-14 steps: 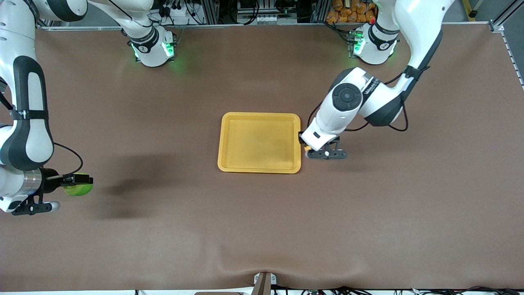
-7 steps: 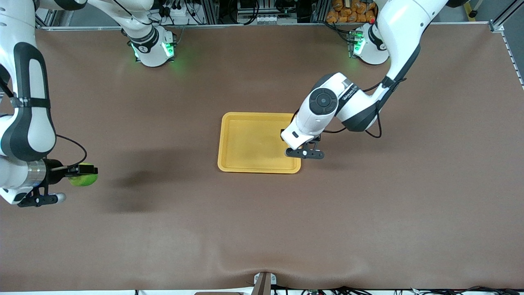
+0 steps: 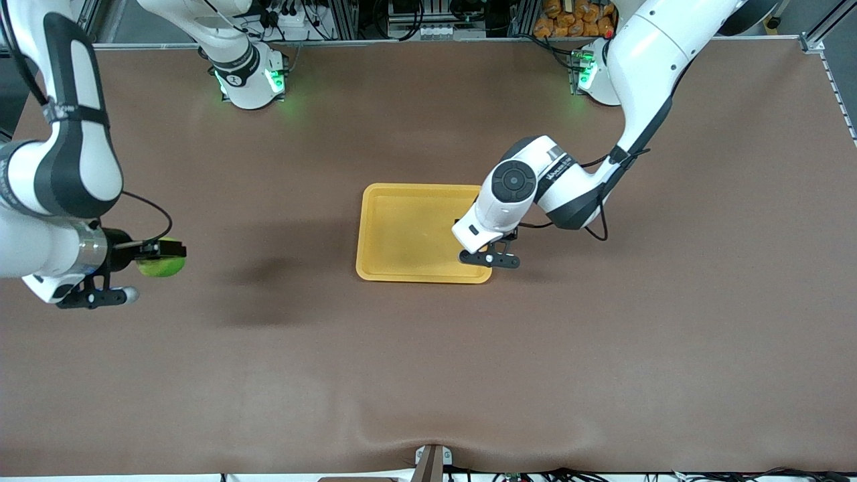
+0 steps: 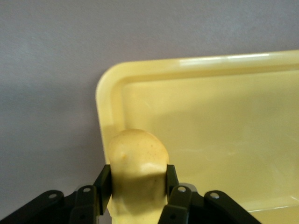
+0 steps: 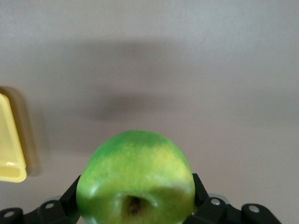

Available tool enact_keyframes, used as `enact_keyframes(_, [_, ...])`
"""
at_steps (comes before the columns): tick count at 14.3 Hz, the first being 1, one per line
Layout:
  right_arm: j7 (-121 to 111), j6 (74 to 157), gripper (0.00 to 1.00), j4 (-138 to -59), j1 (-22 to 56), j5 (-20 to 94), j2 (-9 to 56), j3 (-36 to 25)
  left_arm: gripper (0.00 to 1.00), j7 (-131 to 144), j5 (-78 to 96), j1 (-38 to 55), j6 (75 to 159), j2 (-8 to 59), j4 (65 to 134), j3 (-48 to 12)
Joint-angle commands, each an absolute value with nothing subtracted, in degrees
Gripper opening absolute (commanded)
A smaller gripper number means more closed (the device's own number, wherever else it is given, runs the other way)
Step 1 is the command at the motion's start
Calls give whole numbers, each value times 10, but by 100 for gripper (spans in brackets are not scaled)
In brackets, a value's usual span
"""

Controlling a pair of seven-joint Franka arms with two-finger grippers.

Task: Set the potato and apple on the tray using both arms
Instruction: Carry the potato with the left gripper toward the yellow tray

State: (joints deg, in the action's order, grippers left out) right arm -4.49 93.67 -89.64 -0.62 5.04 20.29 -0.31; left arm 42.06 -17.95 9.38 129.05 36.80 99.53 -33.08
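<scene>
Brown cloth-covered table [image 3: 428,375], cluttered metal racks [image 3: 428,17] above.

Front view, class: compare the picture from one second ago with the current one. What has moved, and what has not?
The left gripper, shut on the potato, has moved from beside the tray to over its edge toward the left arm's end. The right gripper, shut on the apple, has carried it toward the tray over the bare table. Both grips are unchanged, and the tray has not shifted.
</scene>
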Motion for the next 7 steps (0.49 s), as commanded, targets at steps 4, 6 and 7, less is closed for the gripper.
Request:
enact_keyframes(4, [37,906,0,-947,45,56,142,-4,8,443,-195,106,1278,398,969,-329])
enact_keyframes(6, [51,886,0,-949,72,57,140,-4,9,446,-194,107,1279,404,969,-329])
enact_keyframes(7, [66,888,0,-959,77,61,137,-4,9,453,-195,107,1281,406,969,-328])
